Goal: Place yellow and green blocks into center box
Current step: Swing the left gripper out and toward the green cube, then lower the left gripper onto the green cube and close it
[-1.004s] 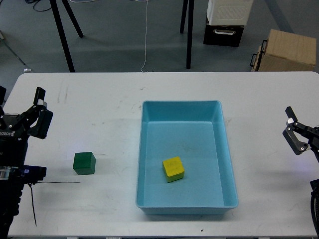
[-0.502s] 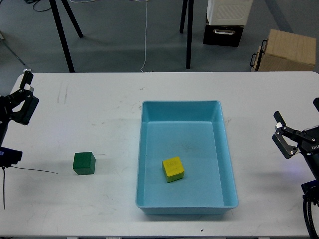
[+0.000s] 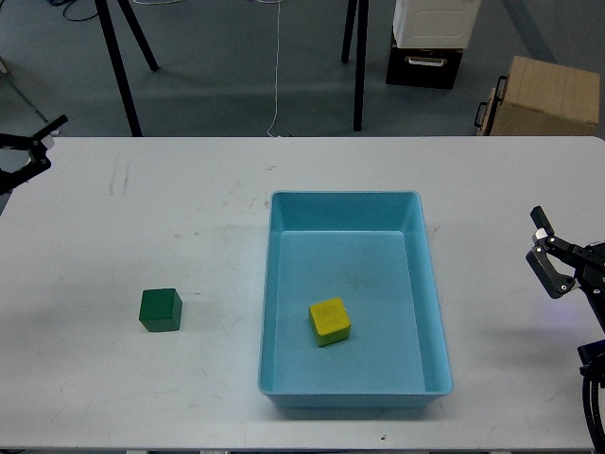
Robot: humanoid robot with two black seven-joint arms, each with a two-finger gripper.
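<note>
A green block [image 3: 160, 309] sits on the white table [image 3: 170, 218], left of the light-blue box [image 3: 342, 197]. A yellow block [image 3: 330, 321] lies inside the box, on its floor toward the front. My left gripper [image 3: 26, 151] is at the far left edge near the table's back corner, far from the green block. It is mostly cut off, so its fingers cannot be told apart. My right gripper [image 3: 546, 248] hovers over the table's right edge, open and empty, well right of the box.
Beyond the table's back edge are dark stand legs [image 3: 118, 57], a black-and-white case [image 3: 430, 43] and a wooden cabinet [image 3: 548, 95] on the floor. A thin dark scratch mark [image 3: 121, 178] is on the table at back left.
My left arm has pulled back up and to the left, nearly out of the frame. My right gripper shifted slightly to the right. The blocks and the box have not moved.
</note>
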